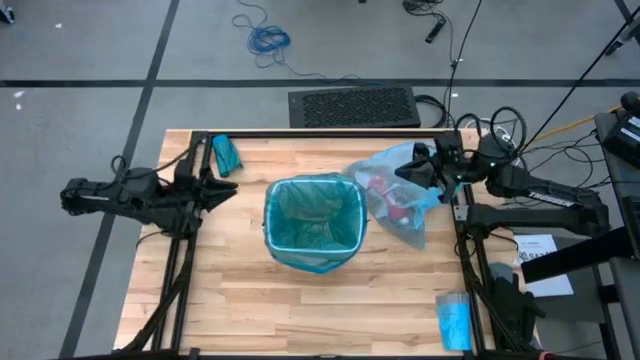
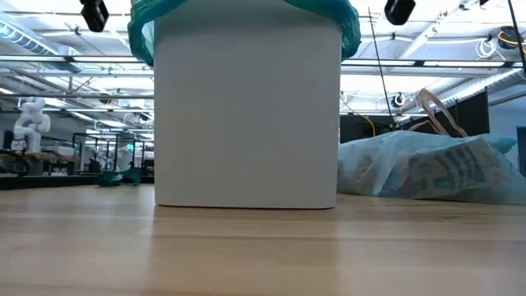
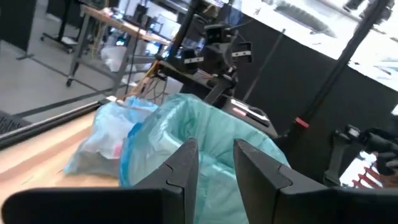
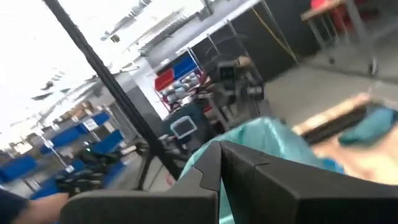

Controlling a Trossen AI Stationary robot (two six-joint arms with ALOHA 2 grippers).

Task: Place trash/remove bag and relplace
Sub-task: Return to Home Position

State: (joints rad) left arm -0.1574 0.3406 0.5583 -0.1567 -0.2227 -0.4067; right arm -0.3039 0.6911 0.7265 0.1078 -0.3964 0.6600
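Pale blue bag (image 1: 410,220) lying on the table (image 1: 240,290) just right of the white bin (image 2: 246,115), trash (image 1: 383,186) visible inside. Teal liner (image 1: 313,225) in the bin. Left gripper (image 1: 228,190) near the table's left edge, fingers slightly apart, gripping nothing. Right gripper (image 1: 400,172) over the bag, fingers closed together, empty.

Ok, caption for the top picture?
Teal-lined bin mid-table, full blue bag beside it, left gripper and right gripper flanking.

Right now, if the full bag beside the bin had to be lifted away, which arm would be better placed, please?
Probably the right. The right gripper hangs at the edge of the full bag, while the bin stands between that bag and the left gripper.
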